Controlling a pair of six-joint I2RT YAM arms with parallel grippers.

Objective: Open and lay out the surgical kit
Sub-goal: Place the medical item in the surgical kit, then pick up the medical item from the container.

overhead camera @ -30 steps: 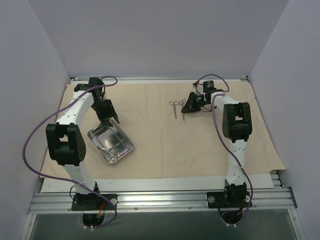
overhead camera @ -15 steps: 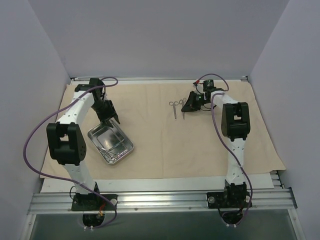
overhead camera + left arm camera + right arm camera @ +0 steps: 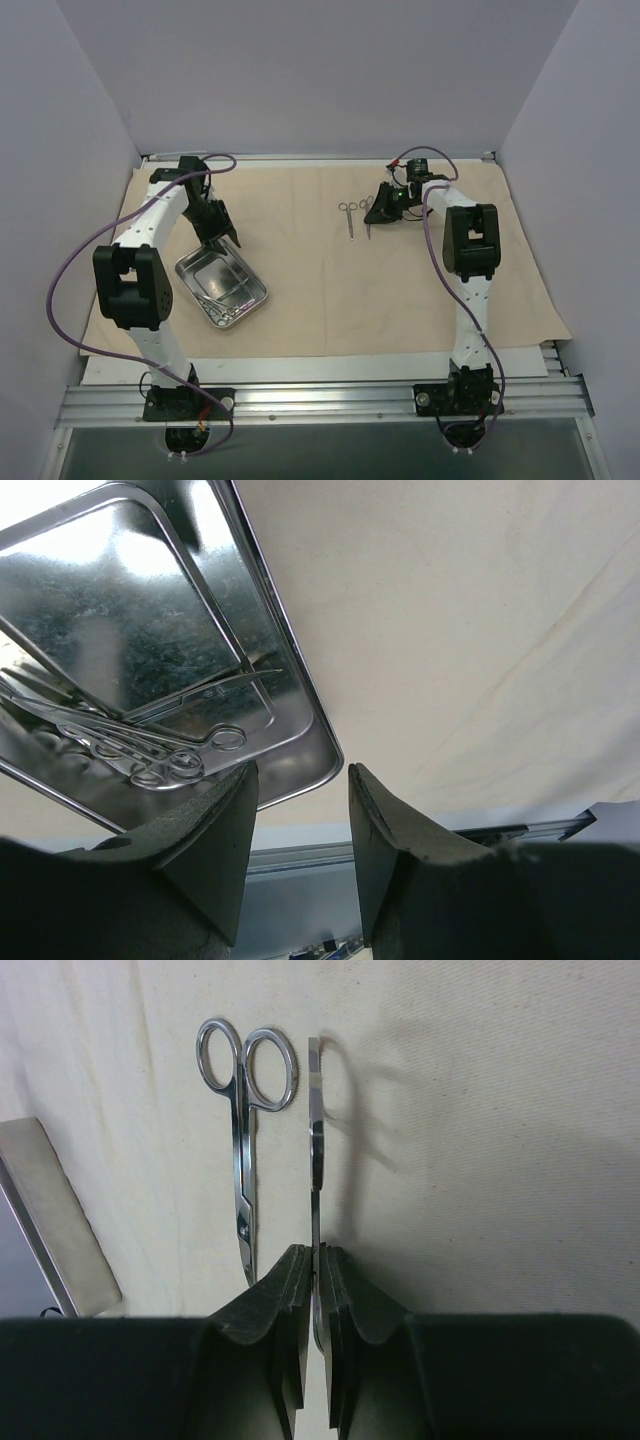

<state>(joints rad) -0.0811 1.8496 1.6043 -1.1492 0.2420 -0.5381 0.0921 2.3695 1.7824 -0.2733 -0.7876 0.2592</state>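
We see the cloth wrap (image 3: 330,290) spread flat over the table. On its left part sits the steel tray (image 3: 215,275), with several ring-handled instruments (image 3: 150,755) lying tangled in its near corner. The left gripper (image 3: 300,780) hovers over the tray's edge, fingers spread and holding nothing. Toward the far middle of the cloth a pair of scissors (image 3: 243,1160) lies flat. Just beside it, the right gripper (image 3: 314,1255) pinches a thin instrument (image 3: 314,1130) between nearly closed fingers. It shows edge-on, so it is perhaps another pair of scissors.
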